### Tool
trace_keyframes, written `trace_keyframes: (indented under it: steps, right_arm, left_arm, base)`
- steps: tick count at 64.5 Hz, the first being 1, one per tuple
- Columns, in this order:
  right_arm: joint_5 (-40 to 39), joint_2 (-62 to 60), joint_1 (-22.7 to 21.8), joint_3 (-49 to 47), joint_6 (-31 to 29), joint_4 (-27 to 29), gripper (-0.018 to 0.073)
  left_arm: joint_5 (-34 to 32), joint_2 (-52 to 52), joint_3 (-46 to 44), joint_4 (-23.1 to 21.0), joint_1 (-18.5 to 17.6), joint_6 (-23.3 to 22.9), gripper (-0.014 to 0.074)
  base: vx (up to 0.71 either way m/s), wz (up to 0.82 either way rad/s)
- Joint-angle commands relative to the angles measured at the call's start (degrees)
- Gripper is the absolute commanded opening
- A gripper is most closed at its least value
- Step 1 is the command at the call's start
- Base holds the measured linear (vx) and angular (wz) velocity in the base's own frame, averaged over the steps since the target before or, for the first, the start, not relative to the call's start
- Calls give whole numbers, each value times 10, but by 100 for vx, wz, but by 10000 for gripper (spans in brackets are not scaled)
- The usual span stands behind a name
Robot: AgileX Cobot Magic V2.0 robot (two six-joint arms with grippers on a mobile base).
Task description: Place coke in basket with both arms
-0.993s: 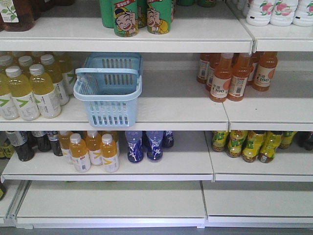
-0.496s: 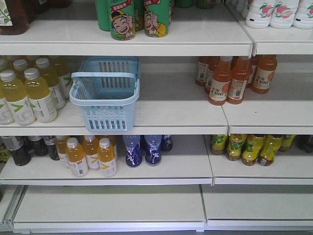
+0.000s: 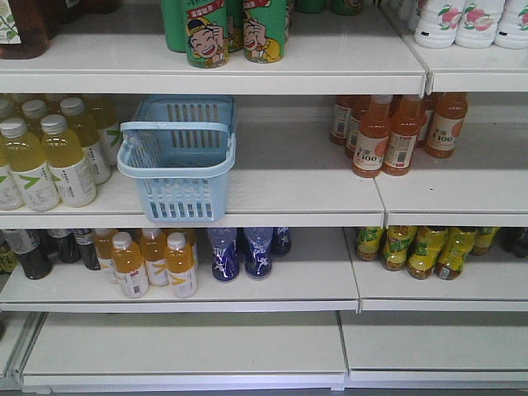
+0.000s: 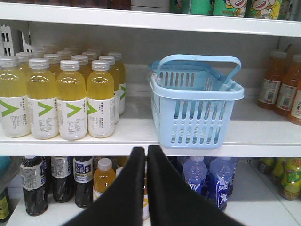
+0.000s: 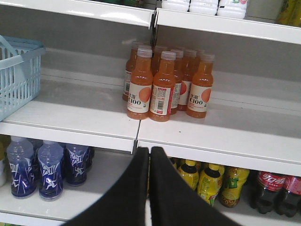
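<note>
Unmoved slotted pale-blue plastic basket [image 3: 181,198], left claw [image 4: 146,150], right claw [image 5: 149,150], matte wedges pinched narrow

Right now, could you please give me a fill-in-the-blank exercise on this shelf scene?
The white-capped bottles beside the basket hold ___ liquid.
The coke bottles stand one shelf ___ the orange C100 bottles.
The left gripper and right gripper are both ___.
Missing words: yellow; below; shut.

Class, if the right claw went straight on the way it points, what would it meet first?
The shut right claw would probably meet the shelf edge first, or the orange bottles just above it; depth is unclear.
</note>
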Motion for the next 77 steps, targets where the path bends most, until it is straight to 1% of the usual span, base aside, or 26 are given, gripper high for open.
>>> trace_keyframes:
  steps: [1,26,31,33,37,38,42,46,48,54,60,63,64,66,68,69,71,72,73,74,77]
  right_arm:
    - [-39,-10,1,6,-5,-8,-5]
    - [-39,-10,1,6,-5,-8,-5]
    - [-39,-10,1,6,-5,-8,-5]
    - [-39,-10,1,6,-5,-8,-5]
    - [-39,-10,1,6,-5,-8,-5]
    - [-39,-10,1,6,-5,-8,-5]
    - [-39,-10,1,6,-5,-8,-5]
    - [-39,-10,1,6,-5,-8,-5]
    - [-39,-10,1,6,-5,-8,-5]
    - [-39,-10,1,6,-5,-8,-5]
    - [-39,-10,1,6,-5,-8,-5]
    - [-39,-10,1,6,-5,-8,-5]
    - [-39,-10,1,6,-5,-8,-5]
    - [-39,-10,1,6,-5,-8,-5]
    - [-39,-10,1,6,-5,-8,-5]
    - [-39,-10,1,6,-5,-8,-5]
    - [-39,-10,1,6,-5,-8,-5]
    - [-39,-10,1,6,-5,-8,-5]
    - [-39,-10,1,6,-5,-8,-5]
    - [-39,-10,1,6,-5,-8,-5]
    - [-39,-10,1,6,-5,-8,-5]
  left_arm:
    - [-39,-11,0,-4,-1,-6,-6]
    - [-39,-11,0,-4,-1,-6,-6]
    - [-47,-11,0,-11,-1,-7,-6]
    - [-51,-11,0,-30,-1,-15,-6]
    - [-65,-11,0,-88,-1,-63,-6]
    - [-69,-11,0,-102,-1,-81,-6]
    - [-74,-11,0,-175,-1,-137,-6]
    - [-74,-11,0,-227,-1,-161,-6]
    - [-74,-11,0,-243,-1,-161,-6]
    - [-75,-11,0,-260,-1,-161,-6]
    - [-108,-11,-1,-262,-1,-163,-6]
    - [-128,-11,-1,-277,-1,-188,-6]
    - [-132,-11,-2,-292,-1,-198,-6]
    - [-144,-11,-2,-315,-1,-233,-6]
    - [-154,-11,-3,-353,-1,-279,-6]
    - [-162,-11,-4,-377,-1,-309,-6]
    - [-166,-11,-6,-412,-1,-351,-6]
    - [-167,-11,-9,-423,-1,-381,-6]
    - [-167,-11,-12,-437,-1,-400,-6]
    - [-167,-11,-18,-443,-1,-427,-6]
    - [-166,-11,-37,-442,-1,-477,-6]
  base:
    - [0,0]
    - [0,0]
    - [0,0]
    - [0,0]
    - [0,0]
    - [0,0]
    - [0,0]
    - [0,0]
    - [0,0]
    - [0,0]
    - [0,0]
    - [0,0]
    - [0,0]
    - [0,0]
    - [0,0]
    - [0,0]
    - [0,0]
    - [0,0]
    - [0,0]
    - [0,0]
    - [0,0]
